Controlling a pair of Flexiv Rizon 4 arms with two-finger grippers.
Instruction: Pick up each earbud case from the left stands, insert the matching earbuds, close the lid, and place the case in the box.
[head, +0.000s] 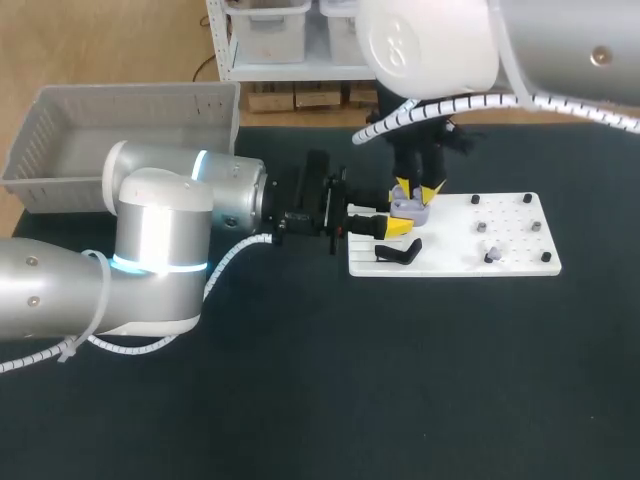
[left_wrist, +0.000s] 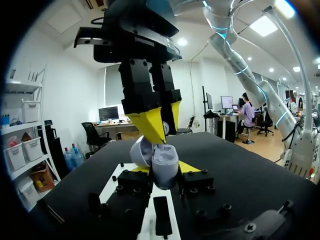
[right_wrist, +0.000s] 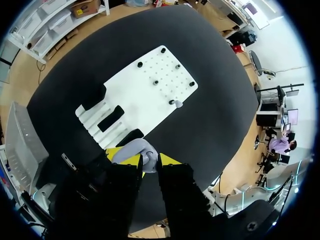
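Note:
A lavender earbud case (left_wrist: 166, 167) with its lid (left_wrist: 139, 150) swung open sits between my left gripper's yellow tips; my left gripper (left_wrist: 165, 169) is shut on it, just above the white stand board (head: 455, 235). My right gripper (head: 416, 190) comes straight down onto the open case (head: 410, 209), its tips close together on a small pale earbud (left_wrist: 165, 128). In the right wrist view the case (right_wrist: 132, 148) lies between that gripper's yellow tips. A black case (head: 400, 252) rests on the board's left stands. Another pale earbud (head: 490, 256) sits on a peg at the board's right.
A grey slatted basket (head: 130, 130) stands at the table's back left, behind my left arm. Several black pegs (head: 476, 199) stick up from the right half of the board. Dark tabletop lies in front of the board.

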